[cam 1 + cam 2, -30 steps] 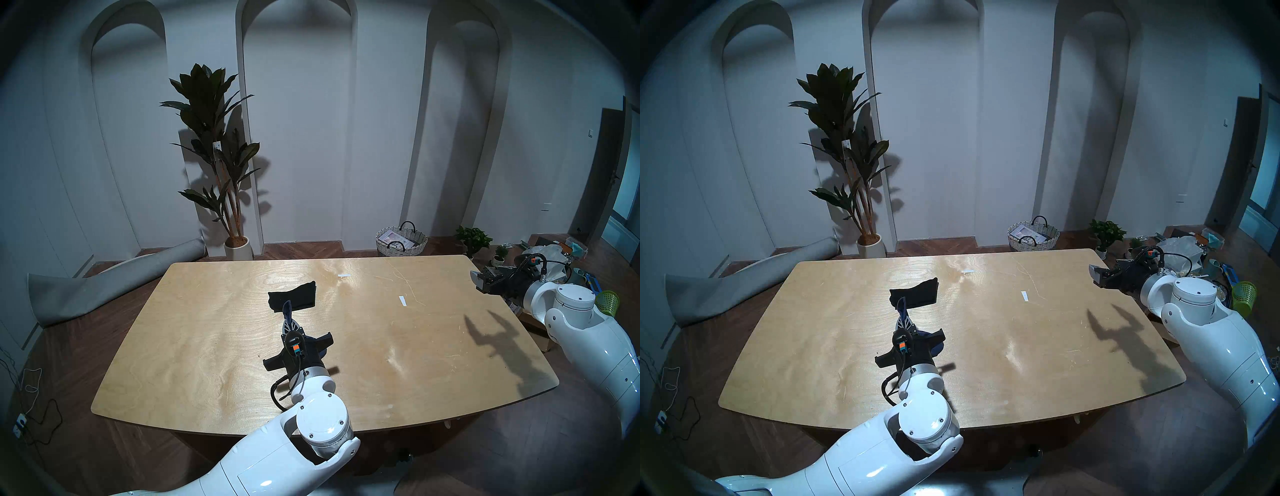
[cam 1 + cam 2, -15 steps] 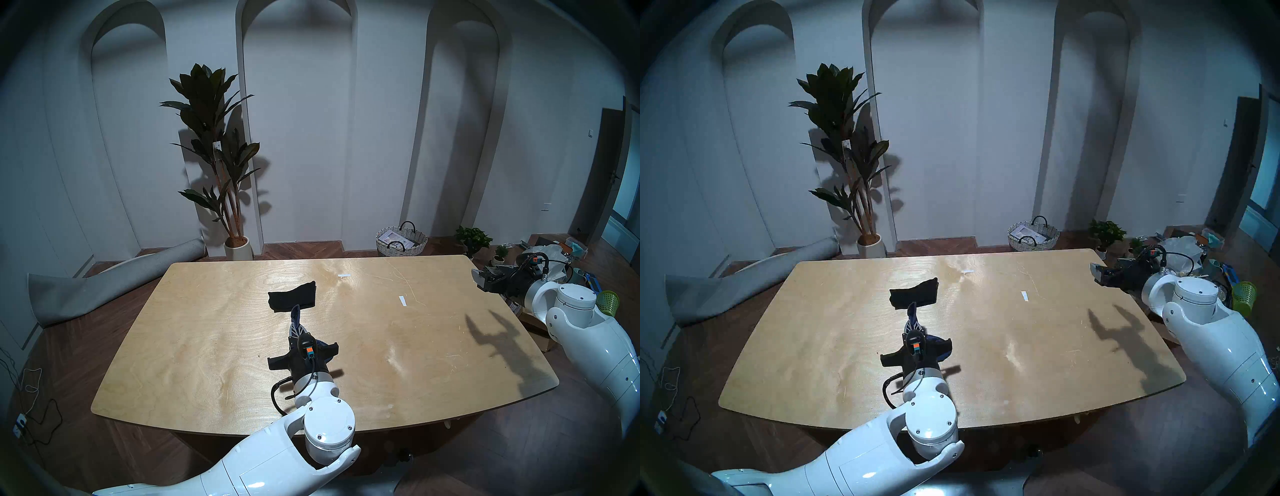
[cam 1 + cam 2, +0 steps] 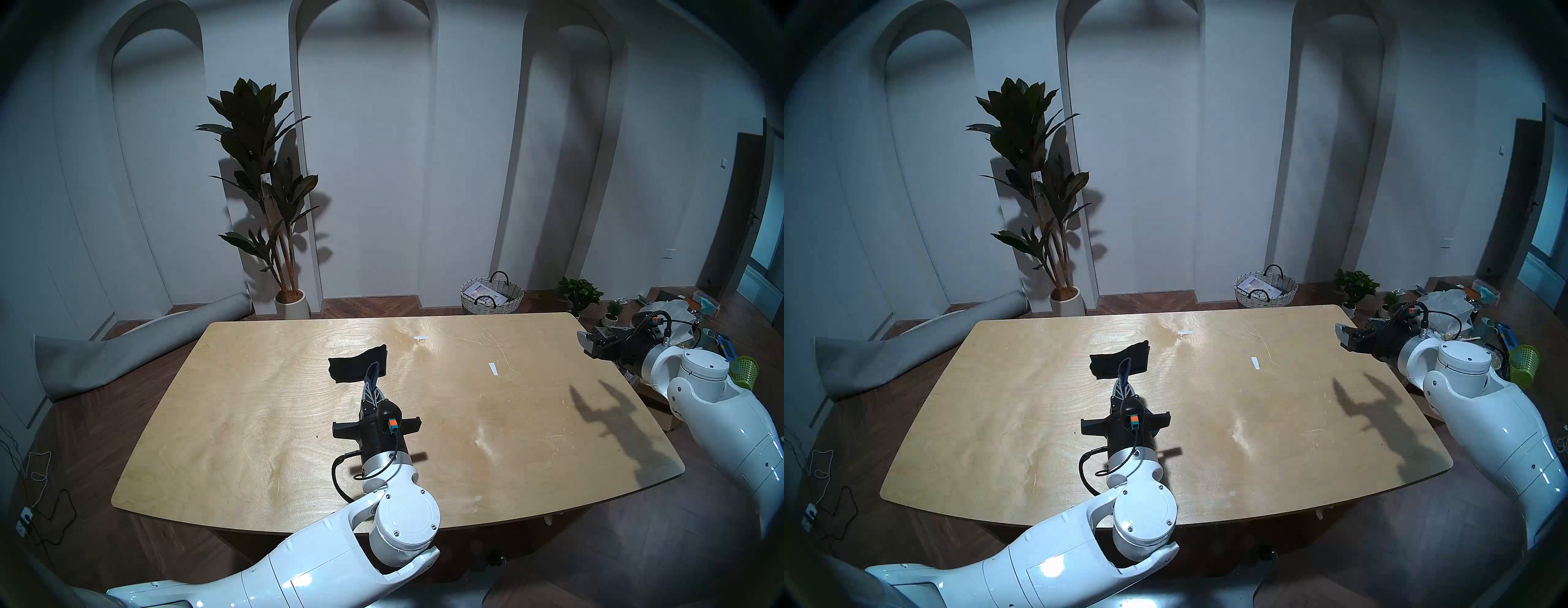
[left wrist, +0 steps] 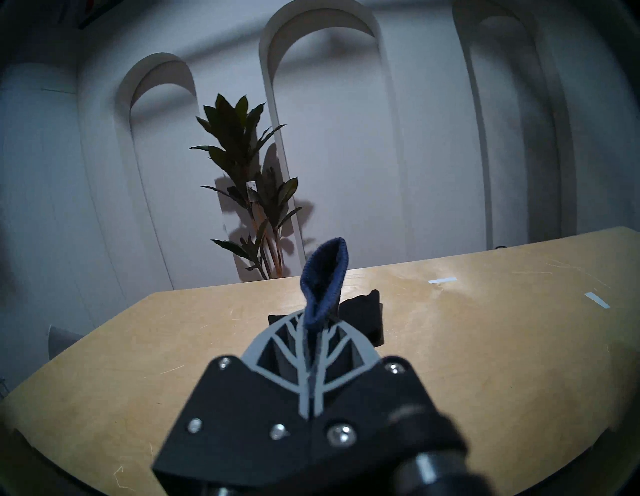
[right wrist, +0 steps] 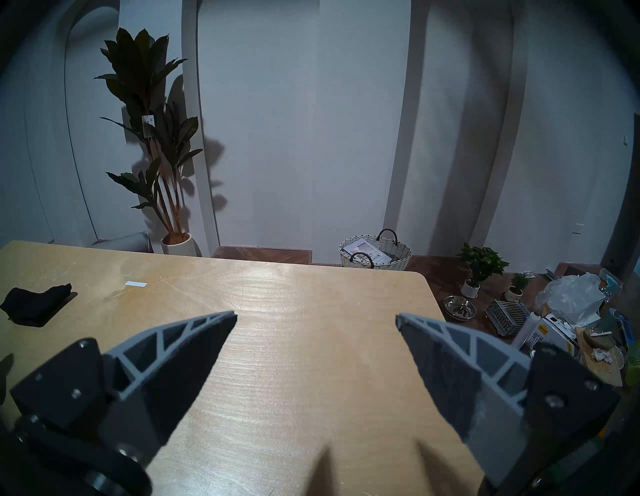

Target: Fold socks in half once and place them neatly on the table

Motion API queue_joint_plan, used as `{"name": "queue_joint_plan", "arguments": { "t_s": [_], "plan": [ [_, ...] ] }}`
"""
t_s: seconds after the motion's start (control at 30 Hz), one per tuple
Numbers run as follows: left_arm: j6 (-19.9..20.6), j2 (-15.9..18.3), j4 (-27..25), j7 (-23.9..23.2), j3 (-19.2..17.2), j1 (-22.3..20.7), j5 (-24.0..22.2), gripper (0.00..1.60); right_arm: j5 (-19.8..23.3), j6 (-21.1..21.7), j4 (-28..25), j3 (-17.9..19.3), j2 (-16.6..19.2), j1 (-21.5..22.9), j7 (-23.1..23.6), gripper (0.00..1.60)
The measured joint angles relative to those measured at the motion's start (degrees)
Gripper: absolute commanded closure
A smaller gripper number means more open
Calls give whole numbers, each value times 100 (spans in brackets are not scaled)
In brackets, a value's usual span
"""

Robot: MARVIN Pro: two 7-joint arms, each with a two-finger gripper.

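Left pincer (image 4: 311, 341) is clamped on the navy sock (image 4: 325, 277), held above the worktop (image 3: 254, 424) near the black sock (image 3: 354, 366); right pincer (image 5: 317, 320) gapes empty.

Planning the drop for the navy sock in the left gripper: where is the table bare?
Bare: the table left of the black sock; the middle, between left gripper and tape strips; the right end under the open right gripper. Crowded only around the black sock.
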Motion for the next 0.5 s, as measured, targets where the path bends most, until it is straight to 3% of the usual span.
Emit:
{"name": "queue_joint_plan", "arguments": {
  "t_s": [0.5],
  "plan": [
    [608, 278, -75, -200, 352, -123, 235, 160, 32, -57, 190, -76, -63, 63, 36, 0]
  ]
}}
